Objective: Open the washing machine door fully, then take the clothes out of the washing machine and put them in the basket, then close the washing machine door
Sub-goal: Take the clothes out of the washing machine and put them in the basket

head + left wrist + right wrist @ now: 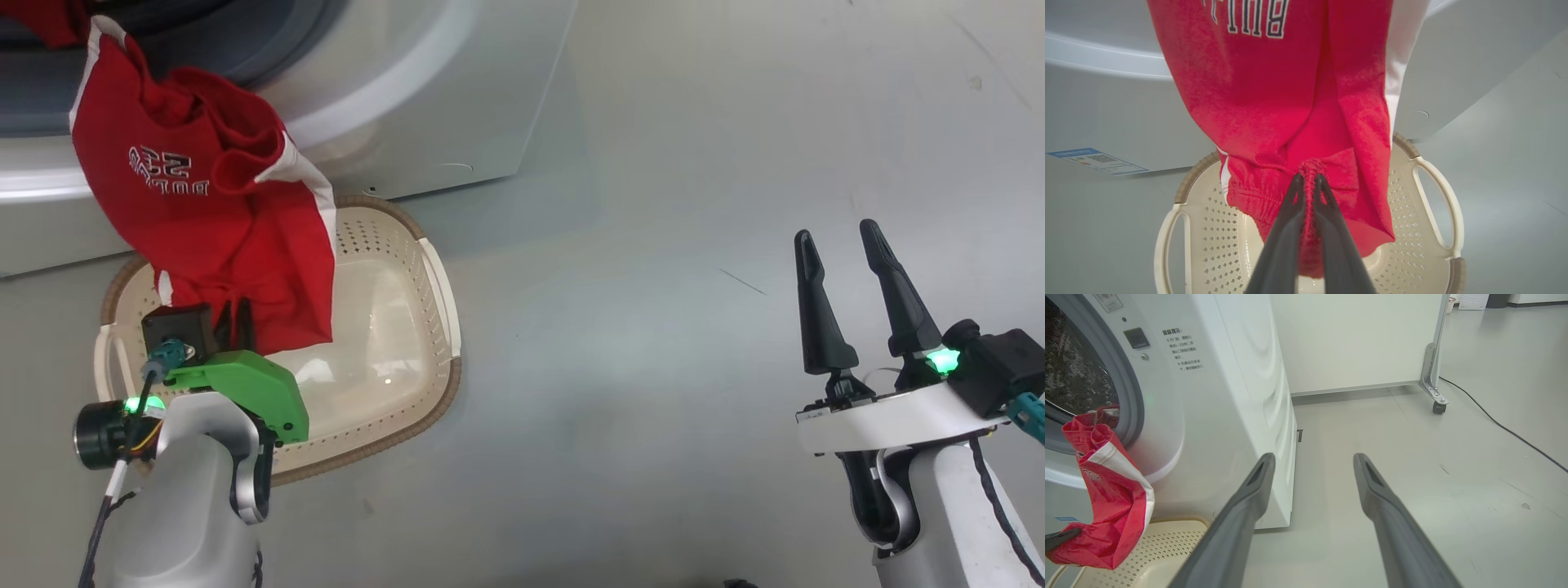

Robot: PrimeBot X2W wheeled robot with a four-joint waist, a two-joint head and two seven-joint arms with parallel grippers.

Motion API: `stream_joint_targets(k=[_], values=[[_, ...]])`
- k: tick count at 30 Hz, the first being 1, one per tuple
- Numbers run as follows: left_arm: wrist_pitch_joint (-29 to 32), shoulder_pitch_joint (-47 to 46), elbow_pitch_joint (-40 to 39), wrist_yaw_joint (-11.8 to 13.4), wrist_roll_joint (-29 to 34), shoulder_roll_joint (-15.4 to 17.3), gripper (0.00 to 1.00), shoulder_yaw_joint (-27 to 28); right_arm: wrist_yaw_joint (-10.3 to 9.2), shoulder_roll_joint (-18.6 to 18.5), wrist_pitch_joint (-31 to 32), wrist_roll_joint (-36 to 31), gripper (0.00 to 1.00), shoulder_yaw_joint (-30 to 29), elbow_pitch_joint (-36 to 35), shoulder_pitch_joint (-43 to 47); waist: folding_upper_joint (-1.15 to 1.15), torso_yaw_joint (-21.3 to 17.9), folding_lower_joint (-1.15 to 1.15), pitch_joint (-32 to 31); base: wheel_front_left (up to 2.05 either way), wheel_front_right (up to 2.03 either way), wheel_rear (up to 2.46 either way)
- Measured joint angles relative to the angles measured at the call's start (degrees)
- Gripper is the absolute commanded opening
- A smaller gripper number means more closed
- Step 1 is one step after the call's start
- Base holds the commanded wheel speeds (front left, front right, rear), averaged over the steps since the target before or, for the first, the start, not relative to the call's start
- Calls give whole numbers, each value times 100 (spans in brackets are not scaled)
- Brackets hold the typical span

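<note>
Hanging from the washer (457,82) mouth over the basket (445,310), the garment (204,220) is pinched at its lower edge by the left gripper (1309,178). The right gripper (835,232) stands spread wide above the floor (653,343), well apart.

1. The left hand (1308,178) tapers into two long, dark grey fingers (1290,228), with a bright green plastic cover (245,384) and a black camera block (175,327) at its wrist.
2. The right hand (837,233) has matching black fingers above a curved white plate (890,420).
3. The pale silver-grey forearms (188,490) carry glowing green lights (943,359), teal connectors (167,355) and thin black cables (102,514).
</note>
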Motion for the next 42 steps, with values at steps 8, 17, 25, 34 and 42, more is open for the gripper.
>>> stream_joint_targets(k=[8, 17, 25, 34, 42], values=[[-11, -487, 653, 1, 35, -8, 0, 293, 0, 18, -1, 125, 100, -7, 1, -278, 0, -283, 0, 407, 0, 0, 0], [-116, -810, 1200, 1, 108, -16, 0, 389, 0, 20, -1, 148, 100, -44, 60, -402, 0, -423, 0, 642, 0, 0, 0], [-200, -978, 1773, 2, 40, -25, 100, 510, 0, 20, -1, 168, 100, -24, 135, -515, 0, -440, 0, 639, 0, 0, 0], [-773, -1037, 2020, 2, 30, -36, 100, 605, 0, 2, -1, 190, 100, -105, 202, -517, 0, -316, 0, 468, 0, 0, 0], [-1192, -1031, 2012, 0, -143, -58, 100, 523, 0, -108, -2, 87, 100, -180, 237, -514, 0, -114, 0, 233, 0, 0, 0]])
